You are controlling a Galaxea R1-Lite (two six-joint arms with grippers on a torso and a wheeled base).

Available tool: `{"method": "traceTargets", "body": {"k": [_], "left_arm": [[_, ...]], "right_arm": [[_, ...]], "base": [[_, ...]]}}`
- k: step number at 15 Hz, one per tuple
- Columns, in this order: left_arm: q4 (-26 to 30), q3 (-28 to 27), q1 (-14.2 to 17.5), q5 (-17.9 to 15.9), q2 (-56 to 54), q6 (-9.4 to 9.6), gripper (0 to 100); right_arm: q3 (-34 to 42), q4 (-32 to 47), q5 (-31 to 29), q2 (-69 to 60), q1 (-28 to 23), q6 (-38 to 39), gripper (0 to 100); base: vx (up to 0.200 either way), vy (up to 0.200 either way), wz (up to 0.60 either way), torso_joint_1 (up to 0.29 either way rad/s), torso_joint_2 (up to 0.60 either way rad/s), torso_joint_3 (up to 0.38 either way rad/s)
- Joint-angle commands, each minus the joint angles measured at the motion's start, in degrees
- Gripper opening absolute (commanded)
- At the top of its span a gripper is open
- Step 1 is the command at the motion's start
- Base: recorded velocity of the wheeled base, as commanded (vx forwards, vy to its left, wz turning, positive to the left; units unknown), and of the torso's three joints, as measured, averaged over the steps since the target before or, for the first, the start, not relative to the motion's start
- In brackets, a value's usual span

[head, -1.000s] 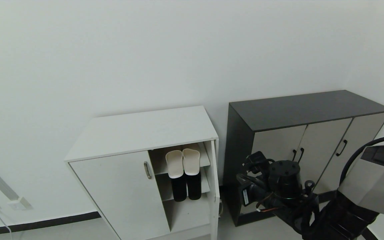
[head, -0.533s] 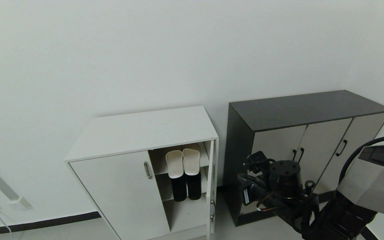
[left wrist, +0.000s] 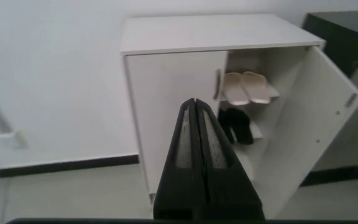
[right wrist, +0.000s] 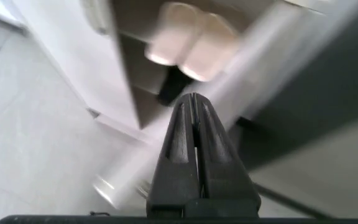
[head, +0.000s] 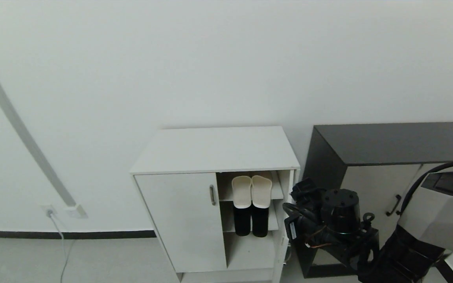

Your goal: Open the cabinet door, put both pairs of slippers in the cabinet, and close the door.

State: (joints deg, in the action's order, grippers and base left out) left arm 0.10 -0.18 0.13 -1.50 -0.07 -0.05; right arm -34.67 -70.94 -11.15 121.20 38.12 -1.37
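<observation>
1. White cabinet point(head: 214, 149) stands with its right door point(left wrist: 319, 118) swung open.
2. Inside, the white slippers point(head: 251, 191) sit one level above the black slippers point(head: 251, 220).
3. Pressed together and empty, the left gripper point(left wrist: 195, 102) hangs in front of the cabinet, well apart from both pairs.
4. Closed on nothing too, the right gripper point(right wrist: 194, 96) is near the open door, with the slippers beyond its tips.

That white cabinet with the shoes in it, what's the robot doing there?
A two-armed robot is putting slippers away in the white cabinet. The right door stands open and the left door is shut. Inside, the white slippers sit just above the black slippers. The left gripper and the right gripper are both shut and hold nothing. The step that looks left is closing the open door.
</observation>
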Motion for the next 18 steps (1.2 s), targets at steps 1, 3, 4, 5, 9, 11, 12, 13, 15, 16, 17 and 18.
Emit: {"method": "traceTargets", "body": {"k": [1, 3, 4, 5, 9, 11, 12, 13, 15, 16, 17, 18], "left_arm": [[-0.01, 0.01, 0.04, 0.01, 0.07, -0.04, 0], [-0.01, 0.01, 0.04, 0.01, 0.07, -0.04, 0], [-0.01, 0.01, 0.04, 0.01, 0.07, -0.04, 0], [-0.01, 0.01, 0.04, 0.01, 0.07, -0.04, 0], [-0.01, 0.01, 0.04, 0.01, 0.07, -0.04, 0], [-0.01, 0.01, 0.04, 0.01, 0.07, -0.04, 0], [-0.01, 0.01, 0.04, 0.01, 0.07, -0.04, 0], [-0.01, 0.01, 0.04, 0.01, 0.07, -0.04, 0], [-0.01, 0.01, 0.04, 0.01, 0.07, -0.04, 0], [-0.01, 0.01, 0.04, 0.01, 0.07, -0.13, 0], [-0.01, 0.01, 0.04, 0.01, 0.07, -0.13, 0], [-0.01, 0.01, 0.04, 0.01, 0.07, -0.13, 0]], "right_arm": [[0.3, -0.34, -0.01, 0.27, -0.5, -0.13, 0], [0.22, -0.43, -0.36, 0.0, -1.12, -0.39, 0], [0.3, -0.08, -0.45, -0.26, -1.65, -0.92, 0], [0.48, 0.1, -0.8, -0.53, -2.35, -2.77, 0], [1.01, 4.32, -3.35, -1.49, -4.46, -5.31, 0], [0.92, 6.86, -3.35, -1.32, -4.9, -5.31, 0], [0.92, 7.04, -3.35, -0.7, -4.81, -5.31, 0], [0.83, 6.95, -3.35, 0.18, -4.72, -5.4, 0], [0.39, 6.69, -2.91, 1.94, -3.75, -4.87, 0], [0.13, 6.25, -2.64, 2.64, -3.05, -4.35, 0], [-0.05, 5.46, -2.29, 3.17, -2.35, -3.29, 0], [-0.84, 3.52, -1.94, 4.05, -0.85, -0.04, 0]], "base": [[0.0, 0.0, 0.0, 0.0, 0.0, 0.0], [0.0, 0.0, 0.0, 0.0, 0.0, 0.0], [0.0, 0.0, 0.0, 0.0, 0.0, 0.0], [0.0, 0.0, 0.0, 0.0, 0.0, 0.0], [0.0, 0.0, 0.0, 0.0, 0.0, 0.0], [0.0, 0.0, 0.0, 0.0, 0.0, 0.0], [0.0, 0.0, 0.0, 0.0, 0.0, 0.0], [0.0, 0.0, 0.0, 0.0, 0.0, 0.0], [0.0, 0.0, 0.0, 0.0, 0.0, 0.0], [0.0, 0.0, 0.0, 0.0, 0.0, 0.0], [0.0, 0.0, 0.0, 0.0, 0.0, 0.0], [0.0, 0.0, 0.0, 0.0, 0.0, 0.0]]}}
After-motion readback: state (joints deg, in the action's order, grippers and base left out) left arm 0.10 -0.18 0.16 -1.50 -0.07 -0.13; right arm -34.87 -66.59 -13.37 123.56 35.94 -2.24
